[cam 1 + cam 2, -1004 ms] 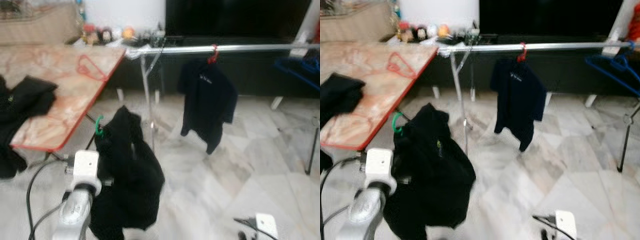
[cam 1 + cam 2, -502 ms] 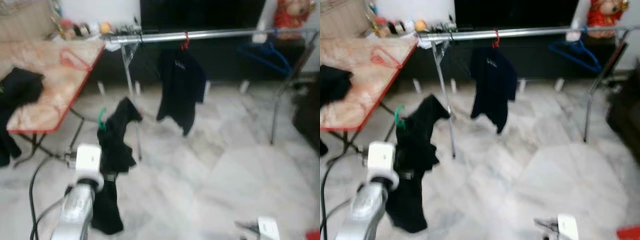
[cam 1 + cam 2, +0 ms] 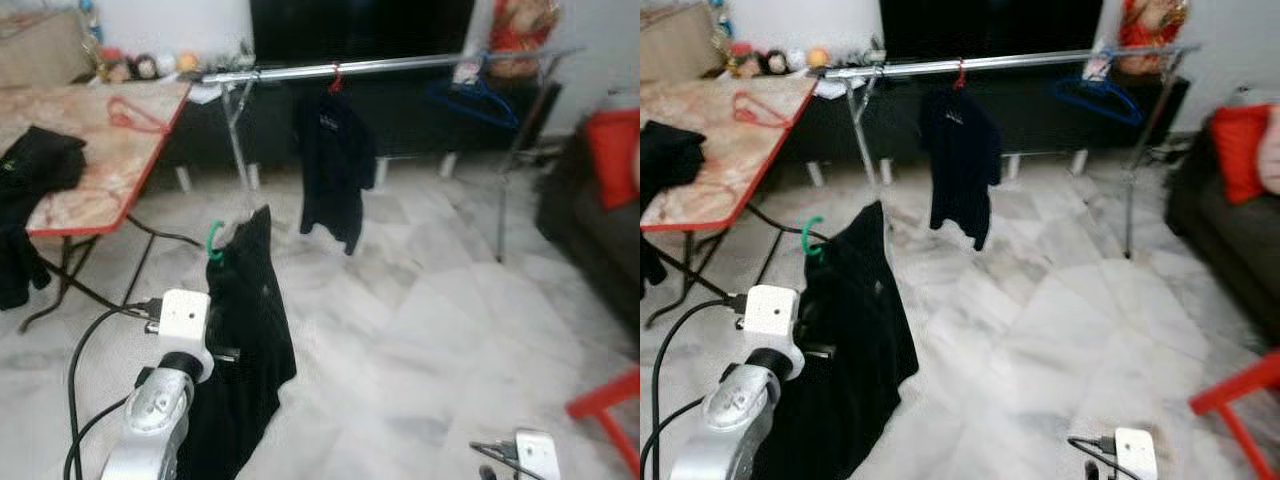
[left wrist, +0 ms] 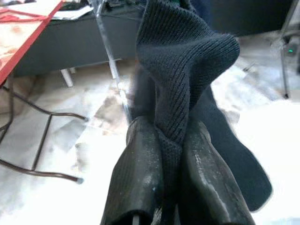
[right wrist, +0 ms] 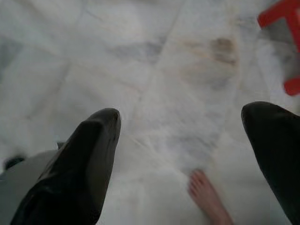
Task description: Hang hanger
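My left gripper is shut on a black knit garment. The garment hangs on a green hanger in front of my left arm, low over the floor. Further off, a silver clothes rail runs across the room at the back. It carries a dark shirt on a red hanger and an empty blue hanger. The right gripper is open, its fingers wide apart above the marble floor.
On the left stands a red-edged table bearing a red hanger and black clothes. At the right are a dark sofa with a red cushion and a red frame. A person's bare foot shows below my right gripper.
The camera has swung right and drawn back, bringing the sofa and the rail's far end into view. The held garment has swung and now hangs straighter from my left gripper.
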Motion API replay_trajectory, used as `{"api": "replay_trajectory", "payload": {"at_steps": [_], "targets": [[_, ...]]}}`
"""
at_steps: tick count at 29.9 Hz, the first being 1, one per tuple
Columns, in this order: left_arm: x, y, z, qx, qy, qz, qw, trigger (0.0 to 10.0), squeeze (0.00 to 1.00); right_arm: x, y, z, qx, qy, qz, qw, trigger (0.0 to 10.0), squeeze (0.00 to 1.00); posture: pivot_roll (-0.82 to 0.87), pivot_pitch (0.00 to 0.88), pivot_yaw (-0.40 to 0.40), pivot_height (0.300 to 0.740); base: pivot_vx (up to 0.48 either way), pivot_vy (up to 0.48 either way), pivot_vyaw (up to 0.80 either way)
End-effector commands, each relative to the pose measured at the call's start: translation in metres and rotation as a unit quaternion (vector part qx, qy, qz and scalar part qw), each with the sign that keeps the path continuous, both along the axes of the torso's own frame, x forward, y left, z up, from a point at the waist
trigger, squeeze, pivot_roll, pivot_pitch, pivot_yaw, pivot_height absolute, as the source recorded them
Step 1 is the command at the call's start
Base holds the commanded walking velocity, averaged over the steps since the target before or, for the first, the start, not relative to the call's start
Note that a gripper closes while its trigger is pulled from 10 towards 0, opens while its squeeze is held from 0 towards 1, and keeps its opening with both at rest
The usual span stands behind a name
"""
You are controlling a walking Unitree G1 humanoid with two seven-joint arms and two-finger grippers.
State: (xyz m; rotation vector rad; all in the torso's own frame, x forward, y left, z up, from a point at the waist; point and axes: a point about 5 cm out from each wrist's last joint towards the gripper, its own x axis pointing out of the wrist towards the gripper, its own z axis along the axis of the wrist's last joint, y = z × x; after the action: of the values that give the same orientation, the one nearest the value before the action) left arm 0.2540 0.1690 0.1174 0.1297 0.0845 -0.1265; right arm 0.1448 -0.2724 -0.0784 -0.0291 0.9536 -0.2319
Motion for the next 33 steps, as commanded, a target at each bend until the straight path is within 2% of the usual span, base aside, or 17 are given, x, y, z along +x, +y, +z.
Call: {"api": "replay_trajectory", "payload": {"at_steps": [1,2,4,8,9,11,14,17,18,22,24,25,26,30,31,32,33], "targets": [[0.003,-0.012,0.014,-0.009,-0.016,-0.047,0.999,10.0,0.00,0.038,0.001,0.018,-0.020,-0.062,0.039,0.997,10.0,0.00,0.01,0.000,0.004,0.740,0.000,0.000,0.00],[0.003,-0.016,0.014,-0.013,-0.010,-0.059,0.998,10.0,0.00,0.062,0.000,0.032,-0.026,-0.092,0.049,0.994,10.0,0.00,0.01,0.000,0.004,0.740,0.000,0.000,0.00],[0.002,-0.024,0.015,-0.015,0.001,-0.090,0.996,10.0,0.00,0.100,-0.003,0.059,-0.030,-0.149,0.064,0.986,10.0,0.00,0.01,0.000,0.006,0.740,0.000,0.000,0.00],[0.003,-0.030,0.016,-0.017,0.006,-0.114,0.993,10.0,0.00,0.111,-0.003,0.071,-0.033,-0.180,0.079,0.980,10.0,0.00,0.01,0.000,0.010,0.740,0.000,0.000,0.00],[0.003,-0.038,0.017,-0.018,0.013,-0.143,0.989,10.0,0.00,0.121,-0.001,0.081,-0.031,-0.211,0.105,0.971,10.0,0.00,0.01,0.000,0.016,0.740,0.000,0.000,0.00],[0.003,-0.044,0.017,-0.015,0.018,-0.170,0.985,10.0,0.00,0.129,0.004,0.089,-0.022,-0.234,0.128,0.963,10.0,0.00,0.00,0.000,0.018,0.740,0.000,0.000,0.00],[0.004,-0.054,0.016,-0.011,0.026,-0.210,0.977,10.0,0.00,0.139,0.020,0.100,0.022,-0.271,0.194,0.942,10.0,0.00,0.00,0.000,0.024,0.740,0.000,0.000,0.00],[0.007,-0.061,0.016,-0.008,0.035,-0.237,0.971,10.0,0.00,0.145,0.036,0.109,0.061,-0.293,0.266,0.916,10.0,0.00,0.00,0.000,0.024,0.740,0.000,0.000,0.00],[0.008,-0.063,0.016,-0.008,0.037,-0.241,0.970,10.0,0.00,0.146,0.039,0.111,0.065,-0.296,0.279,0.911,10.0,0.00,0.00,0.000,0.024,0.740,0.000,0.000,0.00],[0.014,-0.073,0.007,0.034,0.074,-0.277,0.957,10.0,0.00,0.141,0.066,0.117,0.128,-0.261,0.422,0.859,10.0,0.00,-0.02,0.000,0.029,0.740,0.000,0.000,0.00],[0.018,-0.077,0.004,0.046,0.089,-0.279,0.955,10.0,0.00,0.138,0.071,0.119,0.126,-0.240,0.474,0.838,10.0,0.00,-0.02,0.000,0.025,0.740,0.000,0.000,0.00],[0.018,-0.077,0.004,0.046,0.089,-0.279,0.955,10.0,0.00,0.138,0.071,0.119,0.126,-0.240,0.474,0.838,10.0,0.00,-0.02,0.000,0.025,0.740,0.000,0.000,0.00],[0.022,-0.080,-0.001,0.063,0.106,-0.275,0.953,10.0,0.00,0.138,0.073,0.125,0.131,-0.231,0.502,0.823,10.0,0.00,-0.02,0.000,0.020,0.740,0.000,0.000,0.00],[0.025,-0.079,-0.011,0.061,0.156,-0.248,0.954,10.0,0.00,0.139,0.073,0.136,0.146,-0.218,0.527,0.809,10.0,0.00,-0.03,0.000,0.015,0.740,0.000,0.000,0.00],[0.026,-0.078,-0.015,0.060,0.170,-0.234,0.955,10.0,0.00,0.137,0.074,0.139,0.151,-0.211,0.544,0.798,10.0,0.00,-0.03,0.000,0.012,0.740,0.000,0.000,0.00],[0.027,-0.078,-0.019,0.058,0.185,-0.219,0.956,10.0,0.00,0.134,0.076,0.142,0.163,-0.199,0.568,0.782,10.0,0.00,-0.03,0.000,0.002,0.740,0.000,0.000,0.00],[0.028,-0.079,-0.020,0.056,0.190,-0.215,0.956,10.0,0.00,0.132,0.077,0.144,0.171,-0.193,0.578,0.774,10.0,0.00,-0.03,0.000,0.002,0.740,0.000,0.000,0.00]]}}
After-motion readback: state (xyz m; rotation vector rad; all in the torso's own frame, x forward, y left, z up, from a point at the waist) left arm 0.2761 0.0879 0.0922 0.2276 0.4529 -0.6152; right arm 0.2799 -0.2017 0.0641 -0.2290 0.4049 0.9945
